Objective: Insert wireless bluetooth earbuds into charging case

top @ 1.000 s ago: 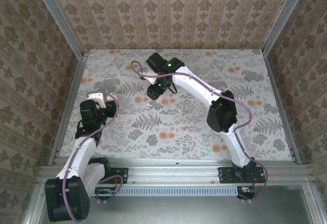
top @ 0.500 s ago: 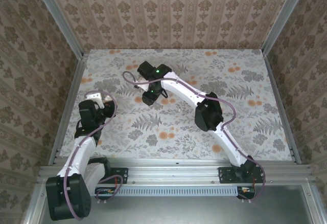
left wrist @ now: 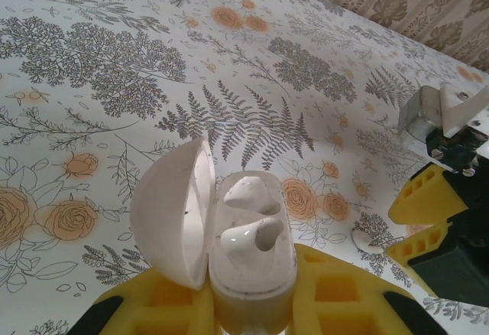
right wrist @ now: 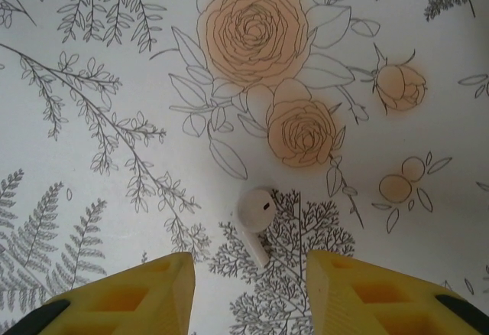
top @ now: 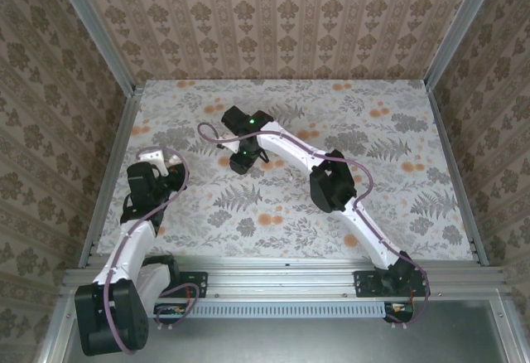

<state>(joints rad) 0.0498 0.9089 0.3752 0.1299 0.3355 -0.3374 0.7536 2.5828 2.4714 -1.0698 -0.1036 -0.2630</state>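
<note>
Left gripper (left wrist: 252,312) is clamped on the charging case (left wrist: 252,278), with the base pinched between both yellow fingers. The lid (left wrist: 172,213) is swung open to the tool's left and the cavity faces up. Both earbud (left wrist: 246,237) slots are empty in the case, just above the fingers. From the top view this tool is close to the left side rail (top: 108,182), so little margin there. There's open table (top: 207,214) ahead and to its right, and a bare strip between the two tools. Right gripper (right wrist: 248,268) has its jaws apart, holding nothing, pointed down at the cloth. The loose earbud (right wrist: 256,211) lies flat just ahead of the gap, roughly centred, with its stem pointing back toward the fingers and touching neither. Printed roses (right wrist: 252,33) are further ahead. This tool is well clear of the back wall (top: 281,23) and the right rail (top: 451,172).
</note>
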